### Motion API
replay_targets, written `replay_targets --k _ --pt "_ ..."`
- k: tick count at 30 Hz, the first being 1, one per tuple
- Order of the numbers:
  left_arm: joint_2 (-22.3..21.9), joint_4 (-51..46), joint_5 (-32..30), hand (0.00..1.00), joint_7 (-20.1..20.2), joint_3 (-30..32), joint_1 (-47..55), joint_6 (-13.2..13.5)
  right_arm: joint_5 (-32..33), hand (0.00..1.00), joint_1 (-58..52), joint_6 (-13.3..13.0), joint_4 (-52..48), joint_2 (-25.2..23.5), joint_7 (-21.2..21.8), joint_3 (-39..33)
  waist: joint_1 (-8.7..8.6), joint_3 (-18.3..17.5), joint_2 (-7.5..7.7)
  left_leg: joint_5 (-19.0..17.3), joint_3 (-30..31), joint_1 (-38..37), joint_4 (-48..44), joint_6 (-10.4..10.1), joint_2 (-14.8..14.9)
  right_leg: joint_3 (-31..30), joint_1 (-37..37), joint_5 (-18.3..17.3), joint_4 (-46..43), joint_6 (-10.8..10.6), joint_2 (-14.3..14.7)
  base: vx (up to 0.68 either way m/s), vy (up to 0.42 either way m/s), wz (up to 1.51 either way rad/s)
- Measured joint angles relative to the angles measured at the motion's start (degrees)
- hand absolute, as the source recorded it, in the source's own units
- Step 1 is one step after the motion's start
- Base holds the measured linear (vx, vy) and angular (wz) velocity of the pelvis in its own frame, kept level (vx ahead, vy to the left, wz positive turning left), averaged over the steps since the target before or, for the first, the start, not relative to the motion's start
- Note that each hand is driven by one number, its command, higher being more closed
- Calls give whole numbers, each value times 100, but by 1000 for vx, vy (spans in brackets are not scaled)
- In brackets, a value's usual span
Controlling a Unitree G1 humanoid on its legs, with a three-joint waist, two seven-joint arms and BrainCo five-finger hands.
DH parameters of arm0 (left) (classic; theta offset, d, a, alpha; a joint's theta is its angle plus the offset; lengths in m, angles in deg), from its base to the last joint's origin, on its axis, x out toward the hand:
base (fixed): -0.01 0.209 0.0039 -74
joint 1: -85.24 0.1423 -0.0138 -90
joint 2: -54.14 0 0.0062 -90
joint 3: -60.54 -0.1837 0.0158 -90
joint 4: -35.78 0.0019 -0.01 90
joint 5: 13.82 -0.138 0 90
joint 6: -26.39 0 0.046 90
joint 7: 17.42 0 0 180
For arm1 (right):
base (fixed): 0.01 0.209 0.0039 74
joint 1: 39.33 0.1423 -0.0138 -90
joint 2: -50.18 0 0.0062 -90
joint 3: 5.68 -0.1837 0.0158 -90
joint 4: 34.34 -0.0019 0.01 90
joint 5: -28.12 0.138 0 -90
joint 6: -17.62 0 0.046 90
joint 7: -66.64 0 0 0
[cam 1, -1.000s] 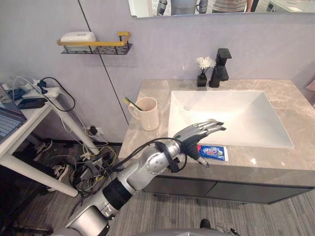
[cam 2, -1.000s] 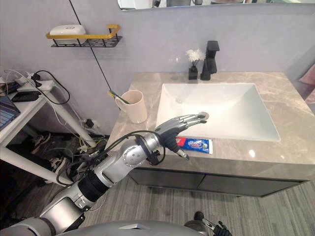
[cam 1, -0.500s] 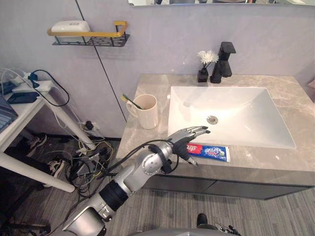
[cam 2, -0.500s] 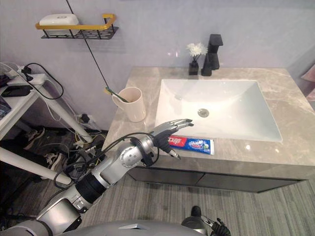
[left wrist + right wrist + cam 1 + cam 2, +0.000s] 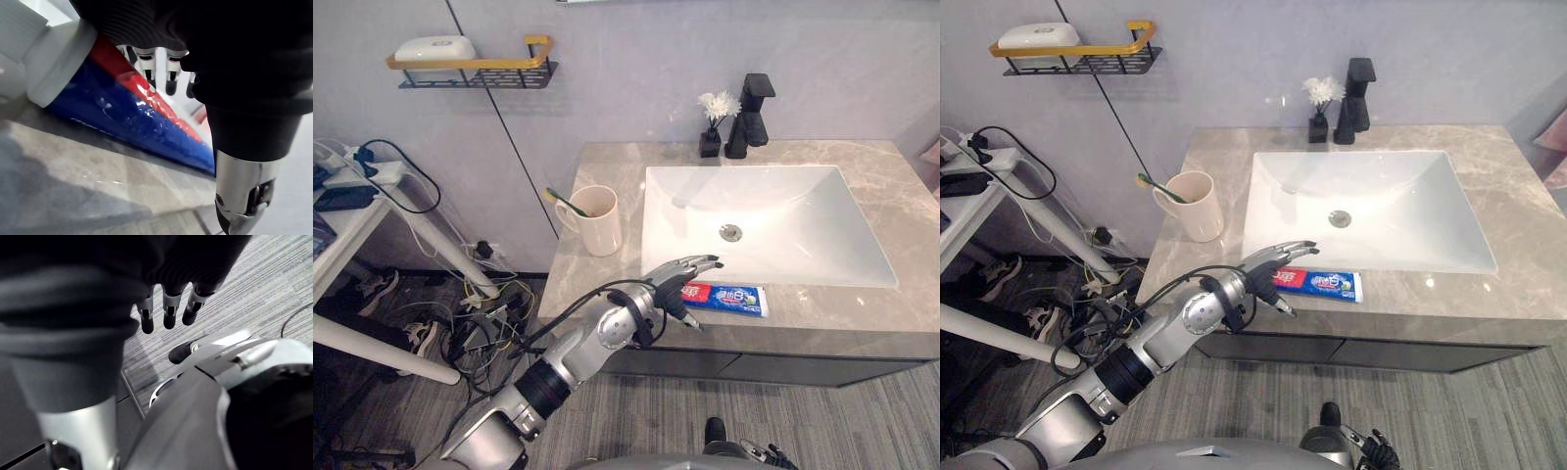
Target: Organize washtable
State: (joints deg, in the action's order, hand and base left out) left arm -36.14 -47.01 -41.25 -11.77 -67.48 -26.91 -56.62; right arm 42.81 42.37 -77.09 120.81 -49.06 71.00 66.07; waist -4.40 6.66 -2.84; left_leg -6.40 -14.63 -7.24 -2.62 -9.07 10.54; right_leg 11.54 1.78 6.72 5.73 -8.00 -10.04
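Early days: toothpaste (image 5: 729, 297) lies loose on the counter (image 5: 862, 319), left robot hand (image 5: 674, 282) spread over its cap end, right robot hand (image 5: 168, 306) slack.

1 blue-and-red toothpaste tube (image 5: 736, 298) with a white cap lies flat on the front strip of the grey marble counter (image 5: 862, 328), just before the white basin (image 5: 803, 235) and parallel to its front edge, cap end toward the left. 1 cream mug (image 5: 598, 223) stands upright on the counter left of the basin, well apart from the tube. 1 green toothbrush (image 5: 565, 202) leans inside it.
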Motion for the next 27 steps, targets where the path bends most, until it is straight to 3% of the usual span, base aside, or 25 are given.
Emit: replay_targets --k 1,10,14,18,27 --pt "0 0 0 100 -12 3 0 0 0 0 2 0 0 0 -2 -1 0 0 0 0 -8 1 6 0 0 -5 -9 0 0 0 1 26 13 -7" --pt "-40 275 0 100 -161 149 -79 26 185 0 9 -1 -20 1 -58 -10 -14 21 -31 -14 -185 21 48 -19 0 -171 -175 16 0 -18 26 19 12 -9" --pt "-221 410 -10 100 -299 275 -103 -45 217 0 18 -4 -34 -3 -59 -11 -107 51 -46 -20 -189 18 48 -23 0 -172 -173 16 0 -18 27 0 0 0" --pt "-237 410 -10 100 -332 369 -252 -55 221 0 3 -6 -181 4 -64 -51 -150 142 -144 -21 -204 2 56 -24 5 -184 -173 16 0 -18 38 0 0 0" --pt "-237 403 -13 100 -288 206 -252 92 222 0 4 -7 -209 5 -74 13 -135 153 -139 -21 -196 -8 60 -24 8 -176 -159 16 0 -19 41 0 0 0"
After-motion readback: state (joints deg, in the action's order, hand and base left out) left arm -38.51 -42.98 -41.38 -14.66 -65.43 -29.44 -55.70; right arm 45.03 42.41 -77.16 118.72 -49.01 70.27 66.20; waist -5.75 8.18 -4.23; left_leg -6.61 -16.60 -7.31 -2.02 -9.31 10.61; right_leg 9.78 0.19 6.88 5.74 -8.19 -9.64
